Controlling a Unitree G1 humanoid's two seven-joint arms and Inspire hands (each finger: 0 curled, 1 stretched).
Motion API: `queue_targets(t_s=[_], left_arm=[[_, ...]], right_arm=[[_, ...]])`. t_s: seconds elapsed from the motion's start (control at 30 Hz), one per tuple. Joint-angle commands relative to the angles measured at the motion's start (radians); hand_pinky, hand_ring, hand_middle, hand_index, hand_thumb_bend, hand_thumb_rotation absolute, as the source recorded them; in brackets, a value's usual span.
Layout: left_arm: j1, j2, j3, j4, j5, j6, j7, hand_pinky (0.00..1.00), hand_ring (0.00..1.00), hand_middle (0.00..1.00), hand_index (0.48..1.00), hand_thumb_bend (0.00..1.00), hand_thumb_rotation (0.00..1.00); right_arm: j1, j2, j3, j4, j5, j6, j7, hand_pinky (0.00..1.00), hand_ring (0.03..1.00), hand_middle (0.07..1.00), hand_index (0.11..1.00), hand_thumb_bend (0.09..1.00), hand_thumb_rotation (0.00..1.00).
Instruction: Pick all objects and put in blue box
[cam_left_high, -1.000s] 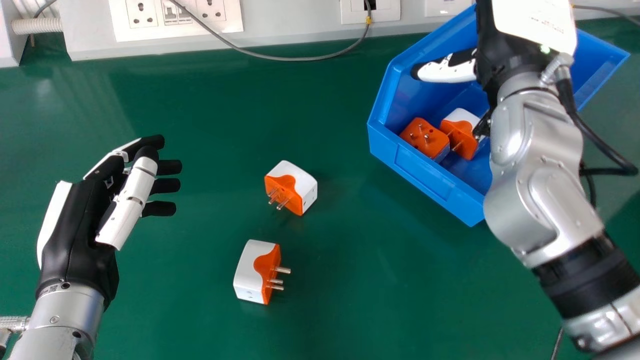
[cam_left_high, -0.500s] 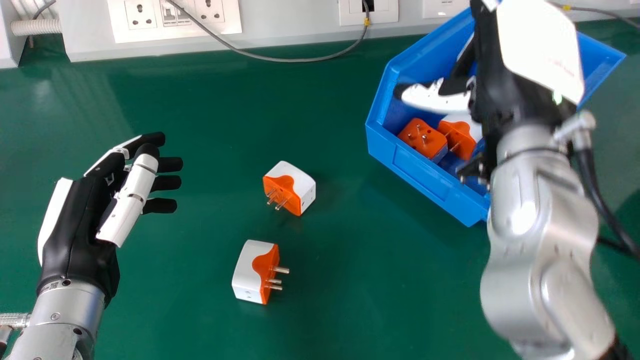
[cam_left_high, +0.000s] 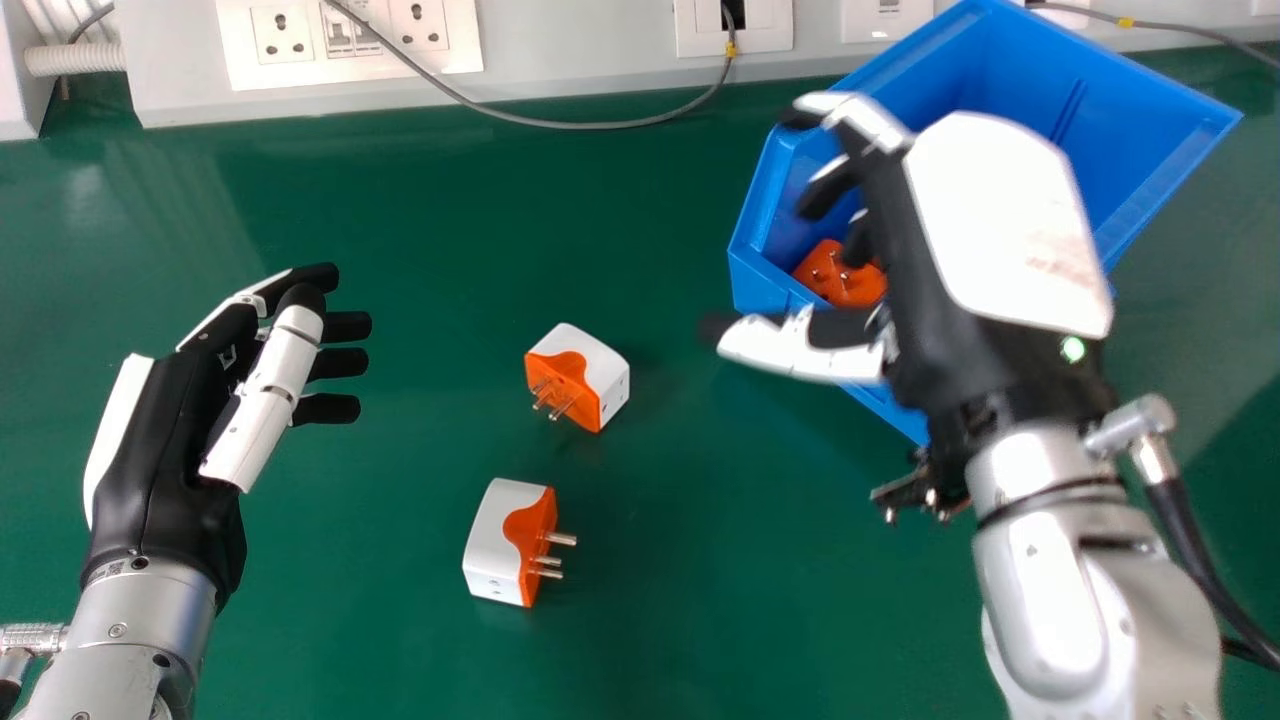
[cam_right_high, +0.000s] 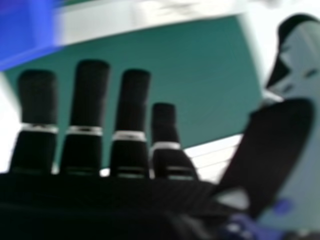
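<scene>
Two plug adapters (cam_left_high: 606, 372) (cam_left_high: 492, 540) left to be boxed

Both are seen on the green table (cam_left_high: 380, 600), near the relaxed left hand (cam_left_high: 160, 450); an orange one (cam_left_high: 828, 278) is held in the blue box (cam_left_high: 1165, 185). The right hand (cam_left_high: 1000, 230) is empty, thumb apart; a pick is presumably being prepared. Next, an adapter should be straddled, then pinched.

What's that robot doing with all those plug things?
The robot's job is to put everything in the blue box. Its right hand is open with nothing in it, over the box's near side. An orange plug lies in the box, partly behind that hand. Two orange-and-white plugs, one nearer the box and one nearer the robot, are not in yet and lie on the green table. The left hand is open and empty, off to the left.
</scene>
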Motion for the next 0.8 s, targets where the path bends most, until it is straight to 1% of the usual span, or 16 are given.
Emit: queue_targets(t_s=[0.0,0.03,0.1,0.23,0.33,0.5,0.67,0.77], left_arm=[[-0.001,0.001,-0.002,-0.027,0.007,-0.010,0.006,0.62,0.72,0.72,0.791,0.27,0.71],[0.000,0.000,-0.004,-0.029,0.007,-0.009,0.007,0.62,0.72,0.72,0.791,0.27,0.71],[0.001,-0.001,-0.007,-0.031,0.007,-0.008,0.008,0.62,0.72,0.73,0.791,0.27,0.71],[0.002,-0.004,-0.011,-0.036,0.009,-0.005,0.010,0.62,0.72,0.73,0.791,0.27,0.72],[0.004,-0.006,-0.013,-0.038,0.010,-0.005,0.011,0.62,0.72,0.73,0.791,0.27,0.72],[0.004,-0.004,-0.008,-0.033,0.002,-0.007,0.006,0.62,0.72,0.73,0.791,0.27,0.72],[0.002,-0.001,-0.005,-0.021,0.003,-0.016,0.002,0.63,0.73,0.73,0.794,0.27,0.73],[0.001,0.000,-0.003,-0.017,0.002,-0.018,0.001,0.63,0.73,0.73,0.795,0.27,0.73]], right_arm=[[0.023,-0.028,-0.030,0.000,0.031,-0.095,-0.038,0.51,0.622,0.706,0.764,0.557,0.34],[0.034,-0.036,-0.034,0.005,0.039,-0.124,-0.041,0.54,0.653,0.729,0.764,0.552,0.32],[0.051,-0.047,-0.040,0.013,0.045,-0.170,-0.040,0.56,0.674,0.748,0.766,0.547,0.32],[0.075,-0.070,-0.043,0.029,0.045,-0.249,-0.038,0.59,0.712,0.770,0.770,0.544,0.31],[0.079,-0.080,-0.050,0.043,0.046,-0.292,-0.029,0.60,0.737,0.783,0.778,0.542,0.30],[0.043,-0.102,-0.050,0.105,0.060,-0.373,-0.010,0.61,0.760,0.794,0.786,0.531,0.29],[-0.057,-0.111,-0.047,0.226,0.078,-0.447,0.014,0.64,0.792,0.812,0.795,0.510,0.29],[-0.136,-0.112,-0.037,0.307,0.085,-0.483,0.042,0.66,0.810,0.825,0.803,0.504,0.28]])
